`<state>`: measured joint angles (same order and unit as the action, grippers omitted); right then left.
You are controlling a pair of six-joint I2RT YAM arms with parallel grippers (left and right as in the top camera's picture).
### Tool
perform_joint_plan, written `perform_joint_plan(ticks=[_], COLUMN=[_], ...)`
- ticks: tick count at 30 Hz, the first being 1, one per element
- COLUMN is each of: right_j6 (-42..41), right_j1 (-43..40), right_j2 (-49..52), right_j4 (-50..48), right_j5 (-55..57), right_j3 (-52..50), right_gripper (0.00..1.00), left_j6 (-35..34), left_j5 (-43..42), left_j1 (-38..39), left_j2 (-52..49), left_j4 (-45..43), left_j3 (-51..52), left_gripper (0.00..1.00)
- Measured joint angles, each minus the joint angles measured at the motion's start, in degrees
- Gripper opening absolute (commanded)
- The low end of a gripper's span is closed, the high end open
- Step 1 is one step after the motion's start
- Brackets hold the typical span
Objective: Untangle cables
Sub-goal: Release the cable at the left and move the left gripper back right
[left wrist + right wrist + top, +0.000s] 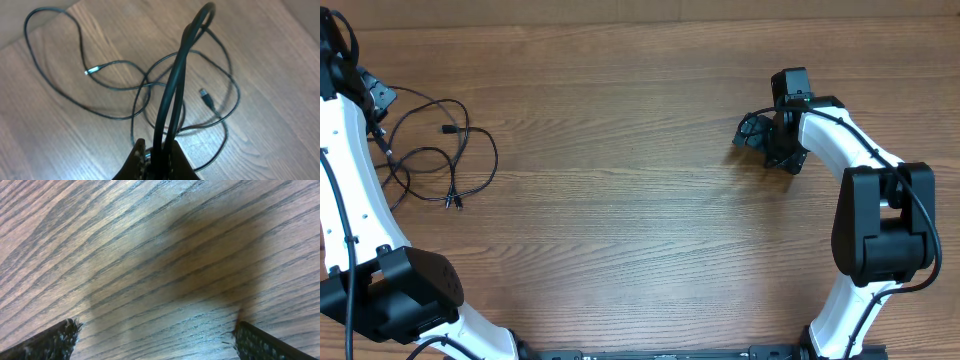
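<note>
We're early untangling: cables looped at 9 o'clock overhead, L gripper closed on cable, R gripper spread, empty. Next: pinch one plug.

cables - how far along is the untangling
Barely started. Nothing looks separated: the cables lie in overlapping loops, crossing several times. In hand: the left tool seems pinched on a doubled strand. Left: pulling the cords apart; the right tool is open over bare table.
</note>
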<state>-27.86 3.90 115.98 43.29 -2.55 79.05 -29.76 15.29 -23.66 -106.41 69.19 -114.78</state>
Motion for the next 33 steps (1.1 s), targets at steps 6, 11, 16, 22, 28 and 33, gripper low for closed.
perform_joint_plan(ticks=[6, 11, 16, 22, 28, 33], right_j6=[0.0, 0.0, 0.0, 0.0, 0.0, 0.0], right_j1=[0.0, 0.0, 0.0, 0.0, 0.0, 0.0], right_j2=[0.0, 0.0, 0.0, 0.0, 0.0, 0.0], right_j4=[0.0, 0.0, 0.0, 0.0, 0.0, 0.0], right_j5=[0.0, 0.0, 0.0, 0.0, 0.0, 0.0], right_j3=[0.0, 0.0, 0.0, 0.0, 0.0, 0.0], right_gripper=[1.00, 1.00, 1.00, 1.00, 1.00, 1.00], left_j6=[1.9, 3.5, 5.4, 7.0, 8.2, 8.9], left_j5=[-1.9, -2.7, -3.8, -7.5, -11.0, -13.0], left_j1=[0.0, 0.0, 0.0, 0.0, 0.0, 0.0], left_j2=[-0.8, -5.4, -11.3, -17.2, -19.8, -20.3], left_j4=[-1.8, -2.8, -3.0, -3.0, -3.0, -3.0], left_j3=[0.0, 0.0, 0.0, 0.0, 0.0, 0.0], left_gripper=[0.04, 0.04, 0.06, 0.19, 0.25, 0.36])
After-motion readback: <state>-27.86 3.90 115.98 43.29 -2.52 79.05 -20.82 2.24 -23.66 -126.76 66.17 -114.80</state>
